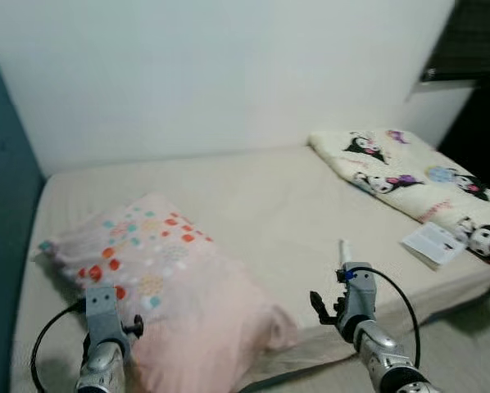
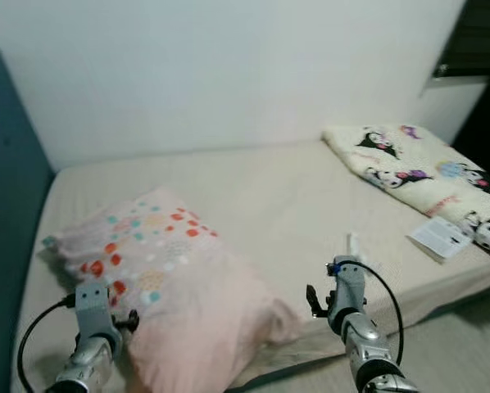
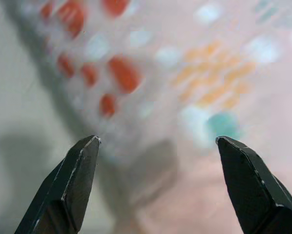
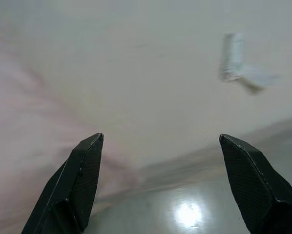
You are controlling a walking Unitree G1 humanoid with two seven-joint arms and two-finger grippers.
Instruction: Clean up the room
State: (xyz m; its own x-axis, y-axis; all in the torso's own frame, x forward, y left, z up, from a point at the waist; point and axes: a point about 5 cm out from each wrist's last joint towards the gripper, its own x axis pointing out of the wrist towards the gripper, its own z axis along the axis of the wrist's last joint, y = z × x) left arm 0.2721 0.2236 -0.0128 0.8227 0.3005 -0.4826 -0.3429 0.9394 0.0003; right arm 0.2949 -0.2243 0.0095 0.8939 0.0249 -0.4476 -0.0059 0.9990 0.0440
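Note:
A pink pillow [image 1: 167, 286] with red, orange and teal dots lies on the near left of the beige mattress [image 1: 261, 196]. My left gripper [image 3: 157, 143] is open just in front of the pillow's dotted cover [image 3: 185, 73], with nothing between its fingers. My right gripper [image 4: 160, 139] is open above the mattress's front edge, beside the pillow's pink corner. A small white object [image 4: 233, 62] lies on the mattress a little past it, too blurred to identify. A folded cream blanket [image 1: 409, 172] with cartoon figures lies at the far right of the bed.
A white booklet [image 1: 433, 243] rests at the bed's right edge beside the blanket. A teal headboard [image 1: 3, 213] stands on the left and a white wall [image 1: 229, 74] runs behind the bed. Shiny floor [image 4: 185, 214] lies below the bed's front edge.

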